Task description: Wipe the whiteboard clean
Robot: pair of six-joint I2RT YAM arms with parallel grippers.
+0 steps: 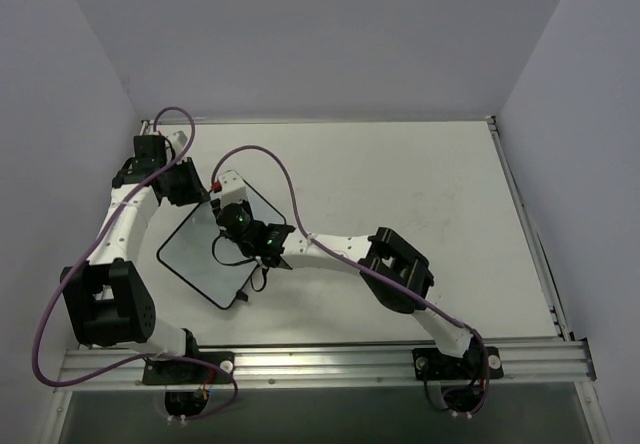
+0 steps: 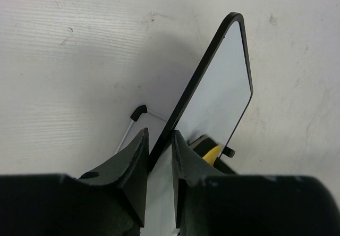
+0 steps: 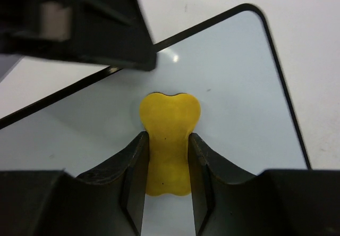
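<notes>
The whiteboard lies turned like a diamond on the left half of the table; its white face looks blank. My left gripper is shut on the board's black frame at its far edge; the left wrist view shows the fingers pinching the frame, with the whiteboard running away from them. My right gripper is over the board, shut on a yellow eraser block whose face presses on the whiteboard. The eraser also shows in the left wrist view.
The board's wire stand with a black foot sticks out under its edge, and its feet show at the near corner. Purple cables loop over both arms. Grey walls close the table at left, back and right; a metal rail runs along the front.
</notes>
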